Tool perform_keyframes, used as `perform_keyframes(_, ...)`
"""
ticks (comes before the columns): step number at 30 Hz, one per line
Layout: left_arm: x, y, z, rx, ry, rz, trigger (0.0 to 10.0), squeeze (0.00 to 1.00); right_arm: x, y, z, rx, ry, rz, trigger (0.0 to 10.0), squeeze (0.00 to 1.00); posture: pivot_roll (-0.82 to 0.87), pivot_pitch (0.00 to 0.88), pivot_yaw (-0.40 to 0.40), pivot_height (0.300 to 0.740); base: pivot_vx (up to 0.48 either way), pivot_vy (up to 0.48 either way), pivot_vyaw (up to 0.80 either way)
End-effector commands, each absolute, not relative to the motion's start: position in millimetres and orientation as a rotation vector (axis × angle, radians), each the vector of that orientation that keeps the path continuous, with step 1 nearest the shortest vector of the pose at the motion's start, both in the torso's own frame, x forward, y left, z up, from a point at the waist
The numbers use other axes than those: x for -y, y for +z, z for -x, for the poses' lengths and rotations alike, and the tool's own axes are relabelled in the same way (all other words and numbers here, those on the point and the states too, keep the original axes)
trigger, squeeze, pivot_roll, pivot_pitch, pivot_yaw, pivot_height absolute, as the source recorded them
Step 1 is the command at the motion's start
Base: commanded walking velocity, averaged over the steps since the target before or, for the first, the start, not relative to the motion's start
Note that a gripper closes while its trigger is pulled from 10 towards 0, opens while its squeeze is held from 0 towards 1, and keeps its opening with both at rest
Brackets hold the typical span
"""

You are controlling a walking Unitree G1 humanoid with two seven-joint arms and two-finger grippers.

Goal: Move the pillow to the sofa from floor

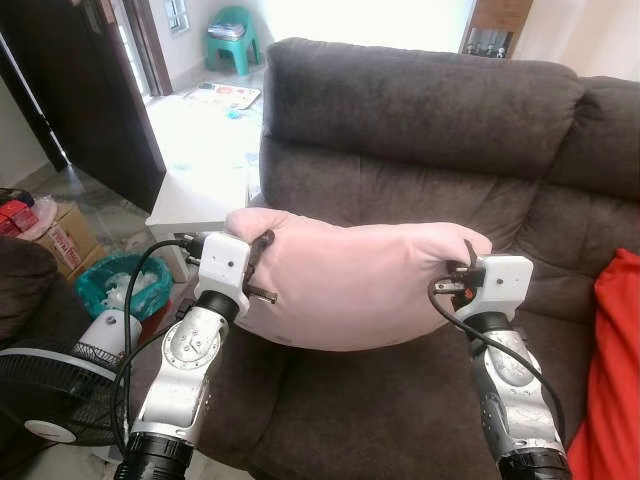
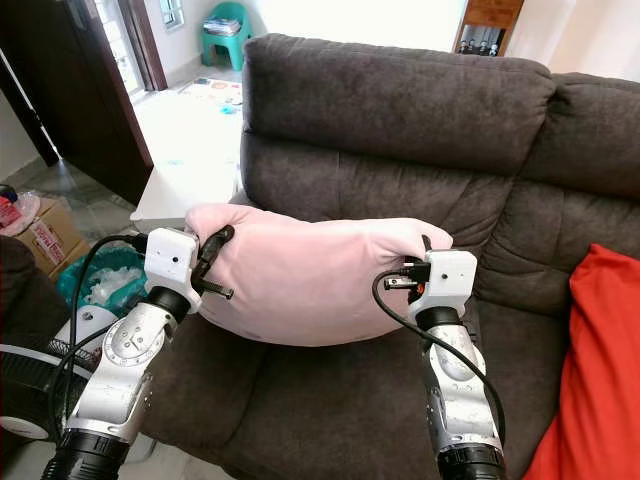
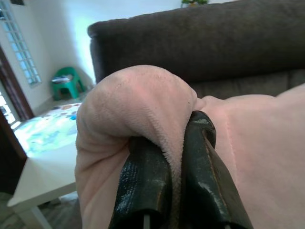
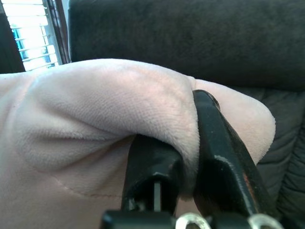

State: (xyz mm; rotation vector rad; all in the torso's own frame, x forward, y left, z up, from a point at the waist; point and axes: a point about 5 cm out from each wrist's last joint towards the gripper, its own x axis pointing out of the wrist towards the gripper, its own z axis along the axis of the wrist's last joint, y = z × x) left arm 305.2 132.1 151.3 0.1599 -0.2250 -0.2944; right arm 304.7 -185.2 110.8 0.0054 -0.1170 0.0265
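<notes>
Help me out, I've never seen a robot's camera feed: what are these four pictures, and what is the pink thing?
The two wide pictures come from a camera on a humanoid robot's head, looking down past its silver arms. The two close-ups come from cameras on its wrists. The pink thing is a pillow. The left gripper pinches one end and the right gripper the other, holding it up over the seat of a dark brown sofa. A red cushion lies on the sofa at the robot's right. A fan stands at the left.

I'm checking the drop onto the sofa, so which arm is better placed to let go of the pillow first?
Probably the right. The right gripper pinches the pillow over the sofa seat's middle, while the left gripper holds the end near the sofa's edge.
</notes>
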Motion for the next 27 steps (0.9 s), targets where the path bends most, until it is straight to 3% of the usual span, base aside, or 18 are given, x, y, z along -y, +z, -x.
perform_keyframes(1,-124,157,-305,0.234,-0.347,-0.134,10.0,0.00,186,121,-310,0.145,0.020,0.014,10.0,0.00,0.12,0.000,-0.026,0.740,0.000,0.000,0.00)
perform_keyframes(14,-107,165,-310,0.195,-0.492,-0.069,10.0,0.00,201,129,-332,0.089,-0.062,0.157,10.0,0.00,0.11,0.000,-0.031,0.740,0.000,0.000,0.00)
perform_keyframes(27,-99,140,-296,-0.001,-0.718,-0.065,10.0,0.00,197,112,-342,-0.066,-0.017,0.303,10.0,0.00,0.12,0.000,-0.038,0.740,0.000,0.000,0.00)
